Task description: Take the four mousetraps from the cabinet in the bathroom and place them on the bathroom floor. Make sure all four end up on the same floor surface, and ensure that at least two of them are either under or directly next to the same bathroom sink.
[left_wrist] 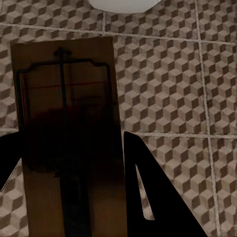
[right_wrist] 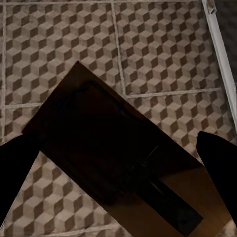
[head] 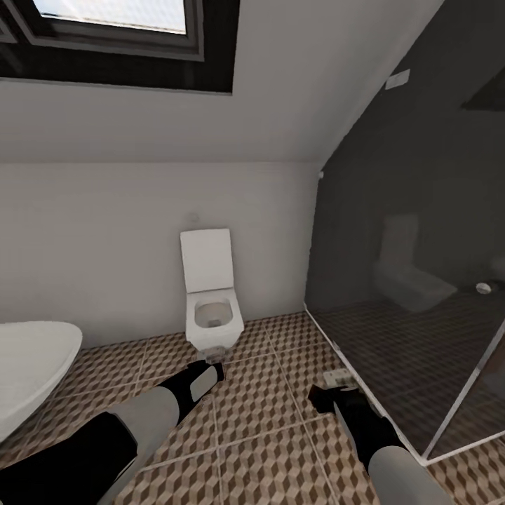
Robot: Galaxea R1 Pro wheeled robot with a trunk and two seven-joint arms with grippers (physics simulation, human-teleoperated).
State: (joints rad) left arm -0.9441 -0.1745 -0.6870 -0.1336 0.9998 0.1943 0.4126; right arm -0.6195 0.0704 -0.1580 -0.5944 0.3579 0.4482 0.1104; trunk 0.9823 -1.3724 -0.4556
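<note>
Carrying two traps at once here, one per arm, out over the brown, beige and white cube-patterned tile floor [head: 266, 428]. Left gripper [head: 207, 373] with fingers [left_wrist: 148, 197] clamped on a flat tan wooden mousetrap with dark wire spring [left_wrist: 66, 128], board sticking straight out past the tips, wire bar facing the wrist camera. Right gripper [head: 335, 394] likewise closed on a second flat tan mousetrap [right_wrist: 113, 163], this one skewed diagonally across the black fingers [right_wrist: 219, 163], pale end poking forward in the head view.

Handling guess: light, stiff little boards, nothing to flex or crush, but thin and smooth enough to pivot in a pinch, and the angled one looks like it already sits crooked. Best held across the bare wood edges, clear of the spring and bar, then lowered flat before letting go.

No sink in sight. Ahead: white square wall-hung toilet [head: 210, 294] with lid up, curved white bathtub rim [head: 35, 365] on the left, glass shower enclosure [head: 421, 337] on the right.
</note>
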